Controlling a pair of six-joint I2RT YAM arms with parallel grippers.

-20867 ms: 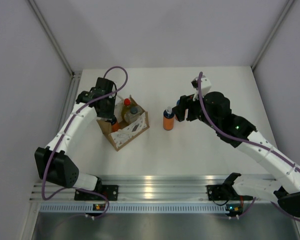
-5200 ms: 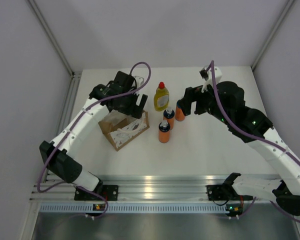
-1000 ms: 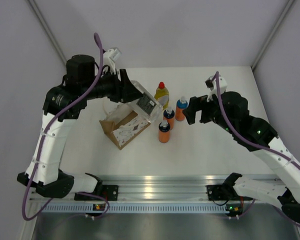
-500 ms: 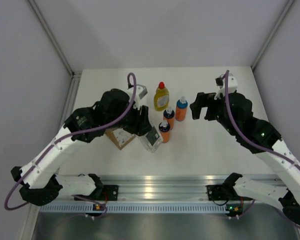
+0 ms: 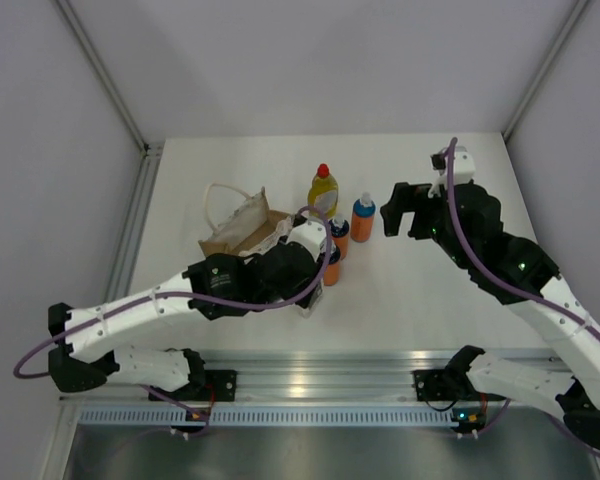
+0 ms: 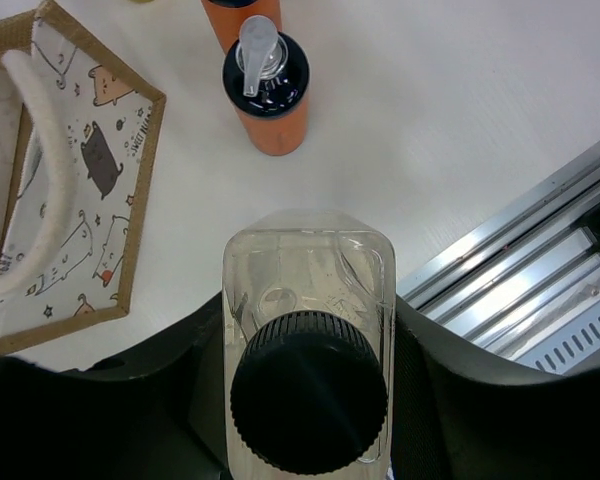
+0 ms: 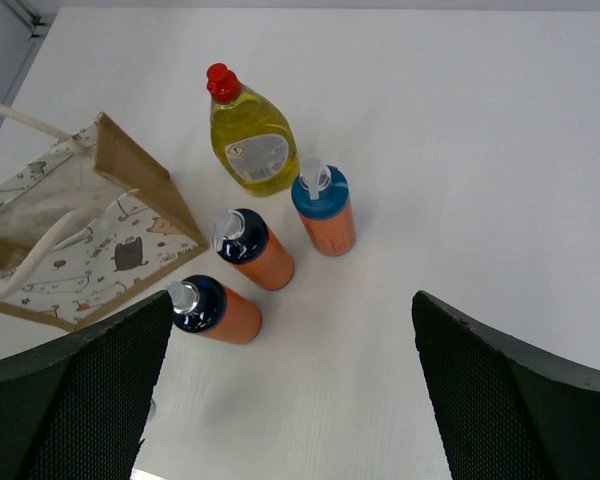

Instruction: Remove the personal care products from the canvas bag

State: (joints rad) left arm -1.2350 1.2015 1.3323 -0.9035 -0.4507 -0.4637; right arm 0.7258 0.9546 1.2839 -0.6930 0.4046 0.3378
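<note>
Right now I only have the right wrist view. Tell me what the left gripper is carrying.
Observer: The left gripper is shut on the pale bottle with the dark cap, cap toward its own camera.
Operator: Give me its position against the orange bottles.
Observer: In the left wrist view it is on the near side of the nearest orange bottle, apart from it, toward the rail.
Operator: Check the canvas bag.
Observer: From the top view the canvas bag stands open, and no bottle shows inside it.
</note>
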